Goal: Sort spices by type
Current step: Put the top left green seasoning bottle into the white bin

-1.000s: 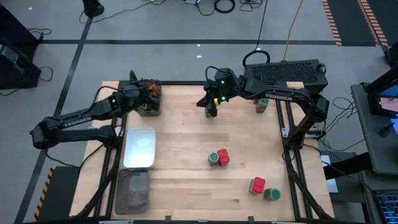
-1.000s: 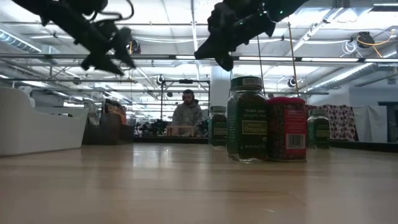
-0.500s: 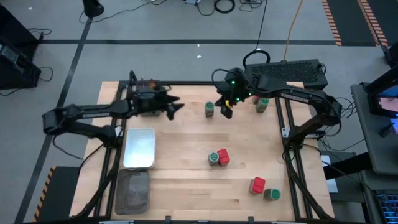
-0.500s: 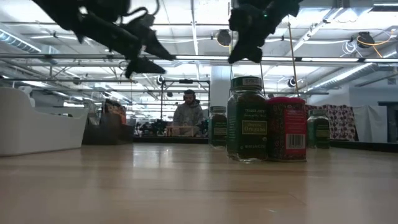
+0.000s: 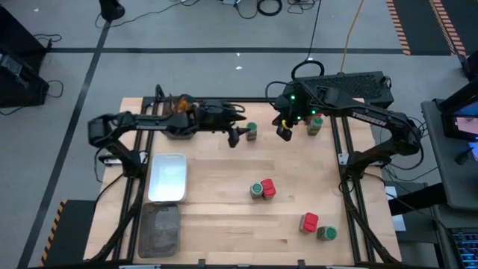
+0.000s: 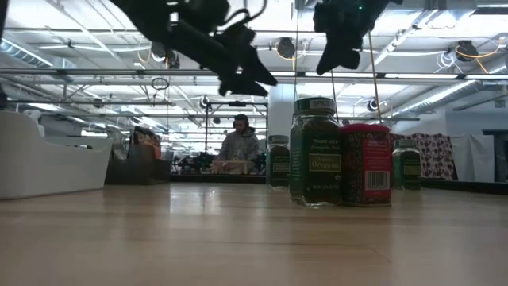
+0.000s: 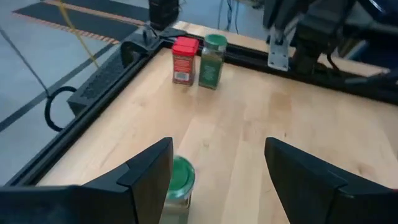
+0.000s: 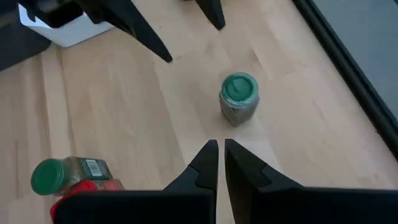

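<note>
Four round jars with green lids and three red boxy packets stand on the wooden table. One jar (image 5: 252,132) stands alone near the far edge, base on the wood. My left gripper (image 5: 237,136) hovers open just left of it, above the table; its wrist view shows that jar (image 7: 177,180) by one finger. My right gripper (image 5: 284,130) hangs to the jar's right, its fingers (image 8: 217,152) nearly together, pointing toward the jar (image 8: 239,99). Brown-orange sachets (image 5: 179,104) sit in a dark container at the far left.
A jar and red packet (image 5: 315,124) stand by the far right frame rail. Another pair (image 5: 262,189) is mid-table, and a third pair (image 5: 317,226) is near the right front. A white tray (image 5: 167,178) and a grey tray (image 5: 159,228) lie at the left.
My left arm has swung from the sachet container along the far edge toward the table's right, ending beside the lone jar. My right gripper has drawn away from that jar toward the right edge, and the jar stays standing where the gripper was.
</note>
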You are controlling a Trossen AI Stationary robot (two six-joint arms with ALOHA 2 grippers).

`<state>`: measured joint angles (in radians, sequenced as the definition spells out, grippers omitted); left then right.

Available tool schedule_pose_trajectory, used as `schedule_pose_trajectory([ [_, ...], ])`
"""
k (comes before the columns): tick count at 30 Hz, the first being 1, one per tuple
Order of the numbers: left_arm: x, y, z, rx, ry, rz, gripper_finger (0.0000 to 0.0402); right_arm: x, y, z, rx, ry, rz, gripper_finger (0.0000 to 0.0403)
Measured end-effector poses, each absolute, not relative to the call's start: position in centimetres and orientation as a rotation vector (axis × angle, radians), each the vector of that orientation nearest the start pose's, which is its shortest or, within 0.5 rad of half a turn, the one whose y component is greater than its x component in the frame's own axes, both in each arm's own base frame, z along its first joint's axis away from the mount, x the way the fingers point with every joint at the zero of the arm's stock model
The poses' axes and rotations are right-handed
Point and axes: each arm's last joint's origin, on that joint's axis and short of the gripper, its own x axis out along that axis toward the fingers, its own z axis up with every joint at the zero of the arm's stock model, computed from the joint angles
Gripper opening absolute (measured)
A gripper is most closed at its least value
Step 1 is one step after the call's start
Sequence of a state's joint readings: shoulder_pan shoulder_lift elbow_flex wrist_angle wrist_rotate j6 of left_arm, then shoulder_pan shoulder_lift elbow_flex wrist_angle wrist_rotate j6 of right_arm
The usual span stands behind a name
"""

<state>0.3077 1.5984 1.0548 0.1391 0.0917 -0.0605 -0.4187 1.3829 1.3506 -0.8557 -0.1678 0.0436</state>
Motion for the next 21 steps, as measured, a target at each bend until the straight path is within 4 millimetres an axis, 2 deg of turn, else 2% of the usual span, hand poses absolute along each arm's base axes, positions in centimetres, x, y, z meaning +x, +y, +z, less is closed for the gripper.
schedule_pose_trajectory([
  [3, 35.5, 11.0, 25.1, -0.111, 0.413, 0.192, 0.0258, 25.1, -10.7, 34.4, 0.288, 0.838, -0.269, 0.0008],
  [6, 36.3, 11.6, 23.8, -0.098, 0.454, 0.191, 0.0258, 24.5, -10.4, 34.1, 0.294, 0.813, -0.274, 0.0008],
  [9, 36.7, 12.7, 22.4, -0.111, 0.494, 0.212, 0.0258, 23.9, -10.2, 33.0, 0.324, 0.771, -0.291, 0.0008],
  [12, 36.6, 13.4, 21.9, -0.117, 0.501, 0.228, 0.0258, 23.4, -9.9, 31.7, 0.368, 0.717, -0.306, 0.0008],
  [18, 36.8, 13.4, 21.8, -0.048, 0.497, 0.172, 0.0258, 22.6, -9.5, 29.6, 0.442, 0.681, -0.327, 0.0008],
  [21, 37.2, 13.5, 20.8, -0.039, 0.512, 0.178, 0.0258, 22.5, -9.4, 29.0, 0.458, 0.681, -0.309, 0.0008],
])
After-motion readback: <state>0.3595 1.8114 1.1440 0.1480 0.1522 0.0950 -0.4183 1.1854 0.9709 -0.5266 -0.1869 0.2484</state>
